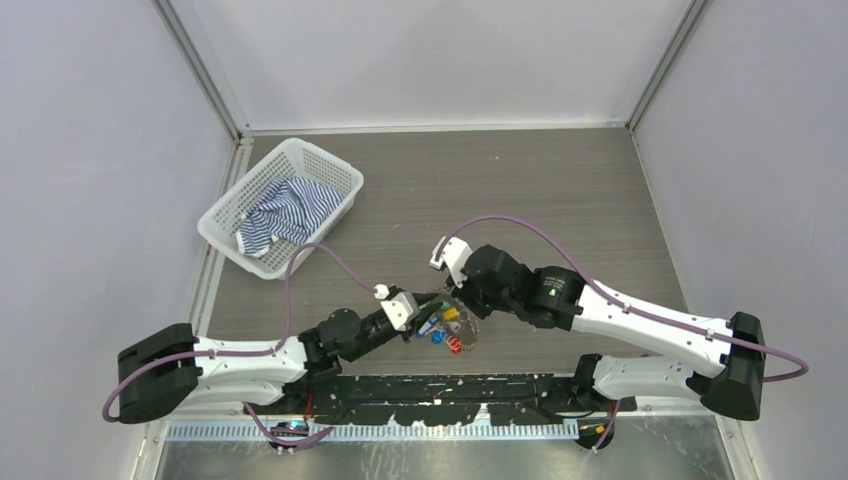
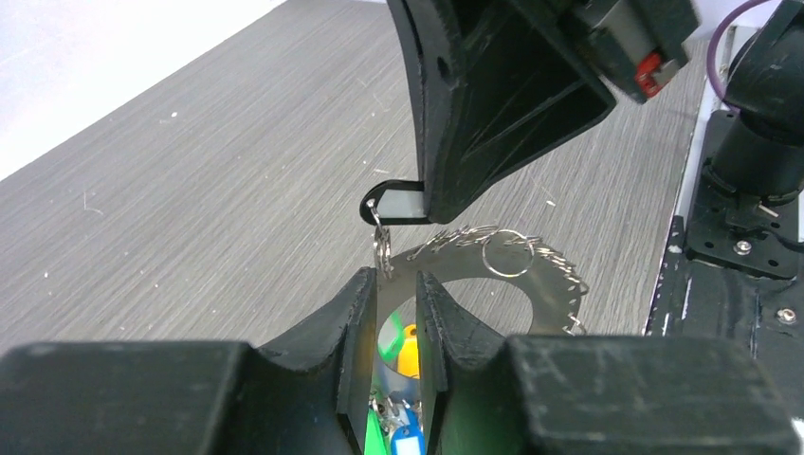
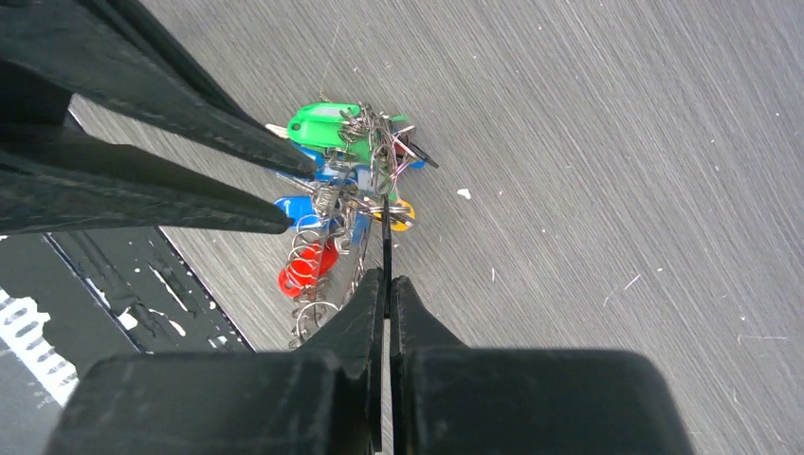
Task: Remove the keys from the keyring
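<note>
Grey wood-grain counter (image 1: 560, 190), pale blank walls (image 1: 100, 150). A jagged-rimmed flat metal keyring (image 2: 455, 263) hangs in the air near its front edge, plastic-tagged keys (image 3: 327, 128) bunched below. The right fingers (image 3: 356, 313) clamp a black tag (image 2: 398, 204); the left fingers (image 2: 356, 322), slightly apart, point at the keyring.

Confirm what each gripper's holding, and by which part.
Right gripper: black-tagged key, pinched by its tag. Left gripper points at the hanging keyring; it holds nothing yet.
</note>
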